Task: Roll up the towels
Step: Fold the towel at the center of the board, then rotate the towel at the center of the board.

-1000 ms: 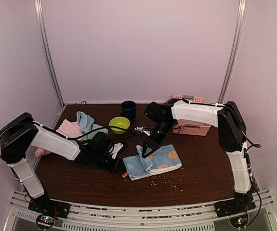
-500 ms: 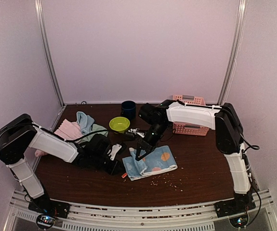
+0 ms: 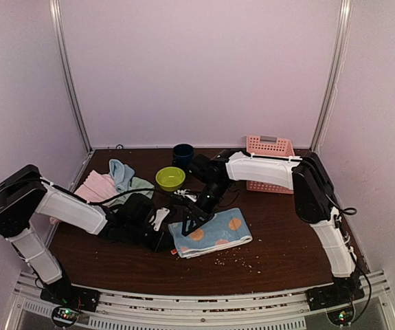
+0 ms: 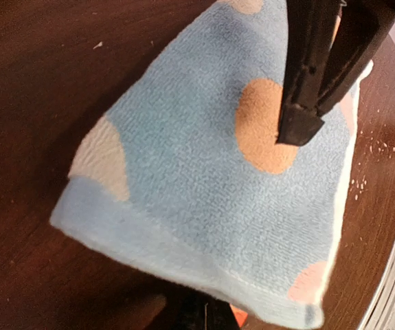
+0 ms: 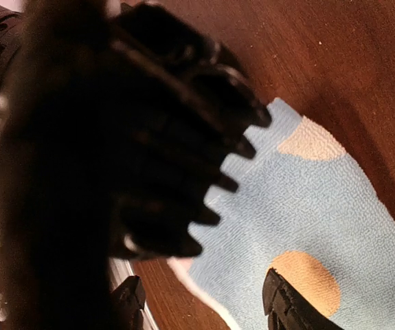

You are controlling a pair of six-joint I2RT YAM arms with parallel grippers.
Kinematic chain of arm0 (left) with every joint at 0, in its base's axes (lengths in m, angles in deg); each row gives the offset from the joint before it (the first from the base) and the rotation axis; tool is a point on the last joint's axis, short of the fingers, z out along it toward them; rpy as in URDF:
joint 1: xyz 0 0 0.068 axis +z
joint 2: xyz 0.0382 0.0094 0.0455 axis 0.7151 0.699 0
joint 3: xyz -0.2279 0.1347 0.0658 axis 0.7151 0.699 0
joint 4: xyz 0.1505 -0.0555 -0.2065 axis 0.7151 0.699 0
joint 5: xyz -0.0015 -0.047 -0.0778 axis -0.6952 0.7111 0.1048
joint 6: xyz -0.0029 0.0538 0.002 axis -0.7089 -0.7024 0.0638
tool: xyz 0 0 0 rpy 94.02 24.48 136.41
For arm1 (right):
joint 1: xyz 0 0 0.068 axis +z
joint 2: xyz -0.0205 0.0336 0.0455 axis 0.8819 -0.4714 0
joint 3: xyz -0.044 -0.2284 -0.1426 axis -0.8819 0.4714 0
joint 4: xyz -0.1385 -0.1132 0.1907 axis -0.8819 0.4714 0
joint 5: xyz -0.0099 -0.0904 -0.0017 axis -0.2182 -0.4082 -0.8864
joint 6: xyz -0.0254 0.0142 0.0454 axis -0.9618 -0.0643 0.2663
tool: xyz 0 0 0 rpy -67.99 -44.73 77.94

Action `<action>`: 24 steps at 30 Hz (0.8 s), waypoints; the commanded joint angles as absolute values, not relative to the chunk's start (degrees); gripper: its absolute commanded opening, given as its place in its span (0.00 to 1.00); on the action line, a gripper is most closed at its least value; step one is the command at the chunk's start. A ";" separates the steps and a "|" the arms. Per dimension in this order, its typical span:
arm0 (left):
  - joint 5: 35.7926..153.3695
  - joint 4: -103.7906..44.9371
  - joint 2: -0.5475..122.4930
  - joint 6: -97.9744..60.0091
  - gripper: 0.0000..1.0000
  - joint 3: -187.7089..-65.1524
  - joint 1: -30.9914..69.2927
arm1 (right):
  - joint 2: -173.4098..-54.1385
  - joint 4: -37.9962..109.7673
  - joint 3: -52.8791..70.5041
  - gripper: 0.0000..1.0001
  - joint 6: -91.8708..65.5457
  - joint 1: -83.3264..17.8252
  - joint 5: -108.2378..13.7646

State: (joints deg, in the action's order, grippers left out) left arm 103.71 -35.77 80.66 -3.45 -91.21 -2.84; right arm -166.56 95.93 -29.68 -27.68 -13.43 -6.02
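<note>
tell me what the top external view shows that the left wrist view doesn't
Only top external: the pink plastic lattice basket, lime-green bowl, dark blue cup and a heap of plain towels. Only left wrist: looped weave and pale hem of the light blue terry towel with pink and orange patches. Both: that towel, under the open right gripper.

Right hand (image 3: 187, 223) has swept left and let go; patterned towel (image 3: 214, 236) now lies folded.

patched towel (image 3: 211, 235): lt blue w/ orange + pink patches, whitish edge
pink towel (image 3: 99, 185): plain pink
pale blue towel (image 3: 119, 170): plain
mint towel (image 3: 139, 185): mint grn
bowl (image 3: 170, 178): lime grn
basket (image 3: 269, 146): pink, lattice
cup (image 3: 183, 155): dk navy
table (image 3: 286, 240): dk brown wood
</note>
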 commanded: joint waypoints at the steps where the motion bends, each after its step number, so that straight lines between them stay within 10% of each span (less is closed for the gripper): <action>1: 101.58 -31.68 76.94 -2.71 0.05 -88.94 -3.13 | -165.71 97.23 -31.55 0.62 -28.93 -12.69 -5.20; 24: 106.72 -25.29 77.26 -4.90 0.06 -103.64 -3.62 | -145.12 78.05 -1.95 0.30 -36.86 -23.56 -33.65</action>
